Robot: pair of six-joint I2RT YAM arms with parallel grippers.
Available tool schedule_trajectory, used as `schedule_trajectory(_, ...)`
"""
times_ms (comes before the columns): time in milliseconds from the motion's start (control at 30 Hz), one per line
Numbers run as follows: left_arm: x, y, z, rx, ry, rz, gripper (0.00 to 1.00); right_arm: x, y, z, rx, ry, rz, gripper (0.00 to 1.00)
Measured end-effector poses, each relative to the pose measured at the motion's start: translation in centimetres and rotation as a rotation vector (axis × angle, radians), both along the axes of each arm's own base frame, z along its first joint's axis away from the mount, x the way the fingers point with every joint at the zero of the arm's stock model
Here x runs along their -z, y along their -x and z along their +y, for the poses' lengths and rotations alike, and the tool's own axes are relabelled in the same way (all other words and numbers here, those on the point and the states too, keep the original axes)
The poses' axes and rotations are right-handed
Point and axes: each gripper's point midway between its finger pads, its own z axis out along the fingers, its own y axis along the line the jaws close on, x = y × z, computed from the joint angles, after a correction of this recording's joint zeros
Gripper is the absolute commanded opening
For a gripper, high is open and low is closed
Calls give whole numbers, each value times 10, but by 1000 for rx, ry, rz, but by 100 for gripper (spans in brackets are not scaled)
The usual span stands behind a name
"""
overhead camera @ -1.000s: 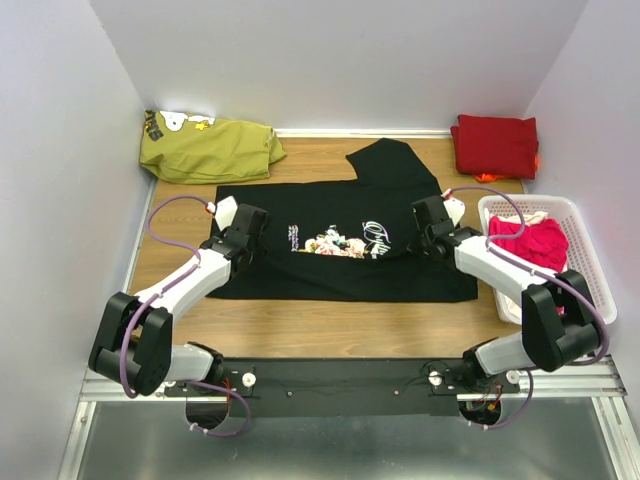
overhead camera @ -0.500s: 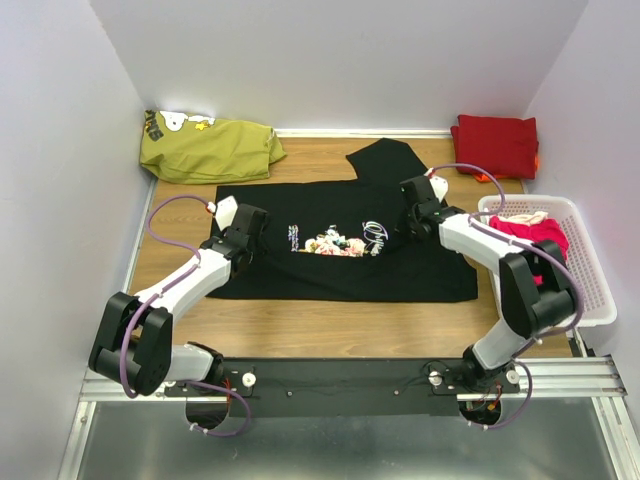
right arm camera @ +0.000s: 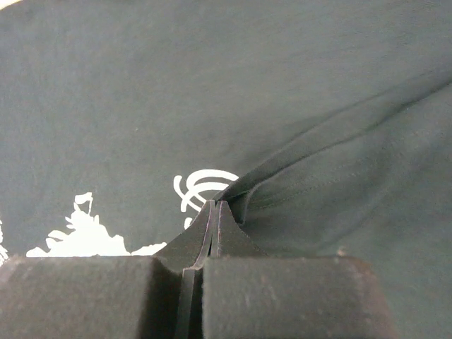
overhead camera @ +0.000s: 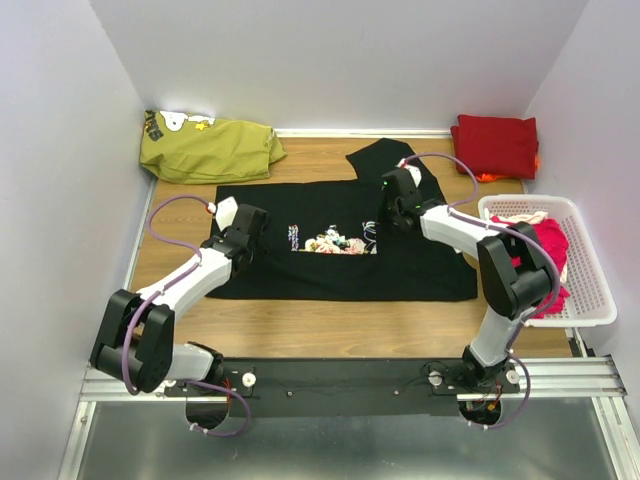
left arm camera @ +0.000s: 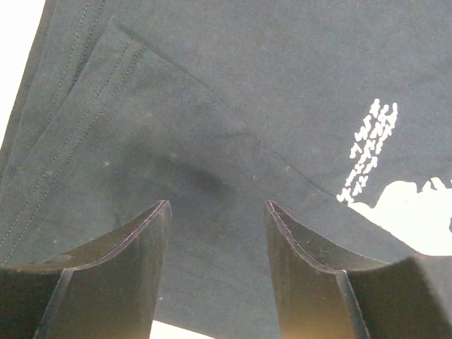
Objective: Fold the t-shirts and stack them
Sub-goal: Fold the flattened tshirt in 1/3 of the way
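The black t-shirt [overhead camera: 330, 265] lies partly folded on the table, its multicoloured print [overhead camera: 335, 242] facing up. My left gripper [overhead camera: 245, 228] is open and hovers low over the shirt's left part; between its fingers [left arm camera: 215, 212] I see only flat black cloth and the folded bottom hem. My right gripper [overhead camera: 392, 195] is shut on a fold of the black shirt [right arm camera: 296, 176], pinched at the fingertips [right arm camera: 214, 206] just beside the white swirl of the print. A folded dark red t-shirt [overhead camera: 495, 145] lies at the back right. Pink t-shirts [overhead camera: 545, 245] are in the basket.
A white plastic basket [overhead camera: 595, 290] stands at the right edge. An olive-green shirt [overhead camera: 210, 148] with a cartoon print lies crumpled at the back left. White walls close in the table on three sides. Bare wood shows in front of the black shirt.
My right gripper has moved left and a little farther back, pulling the shirt's right side with it toward the print. The left arm has not moved.
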Motion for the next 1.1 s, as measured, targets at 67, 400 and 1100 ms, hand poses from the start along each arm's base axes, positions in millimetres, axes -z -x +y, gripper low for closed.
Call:
schedule_trajectory(67, 1, 0, 0, 0, -2, 4, 64, 6, 0, 7, -26, 2, 10, 1)
schedule_trajectory(400, 3, -1, 0, 14, -13, 5, 65, 21, 1, 18, -83, 25, 30, 59)
schedule_trajectory(1100, -7, -123, 1, -17, -61, -97, 66, -4, 26, -36, 58, 159, -43, 64)
